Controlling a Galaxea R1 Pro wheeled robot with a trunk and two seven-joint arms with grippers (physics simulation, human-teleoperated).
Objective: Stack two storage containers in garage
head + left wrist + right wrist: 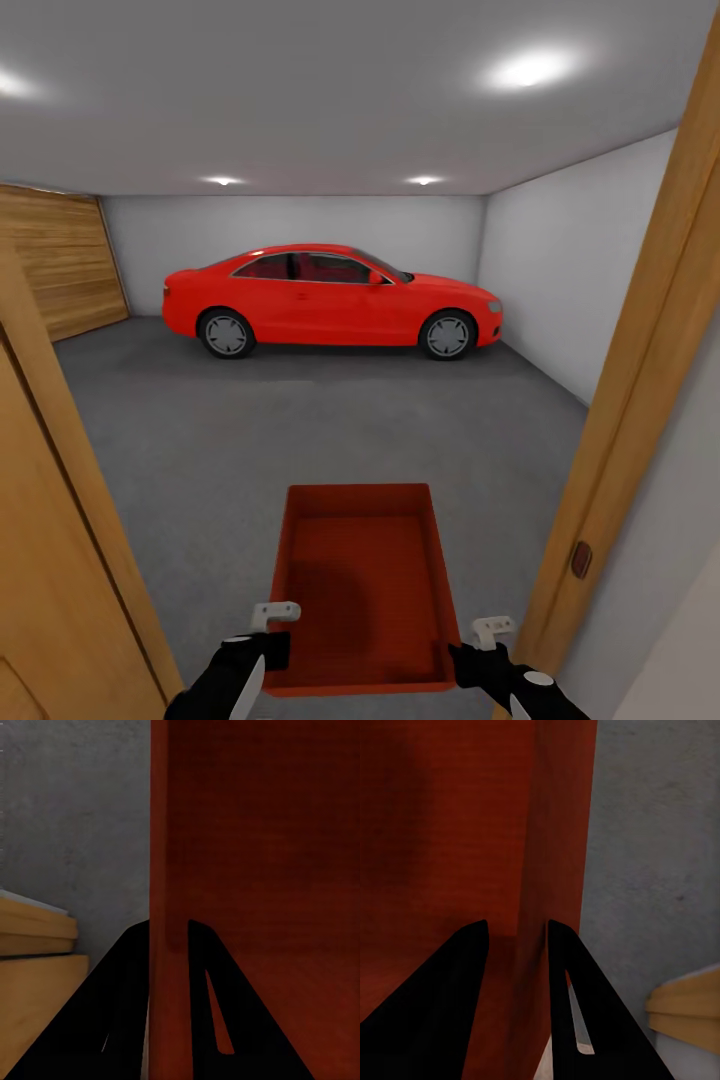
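Orange-red lidless rectangular storage container [362, 585] is pointing lengthwise into the garage, left end effector [262, 640] and right end effector [478, 648] each pinching a side wall.

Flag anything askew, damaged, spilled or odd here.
Nothing stands out. The lidless orange-red rectangular container is held level, empty and intact, with the left gripper and right gripper each clamped on a side wall. The red coupe car sits squarely on the grey concrete floor.

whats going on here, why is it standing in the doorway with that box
The robot is carrying one orange-red storage container into the garage. Its left gripper and right gripper each clamp a side wall. It stands in the wooden doorway, with grey concrete floor and a red car ahead.
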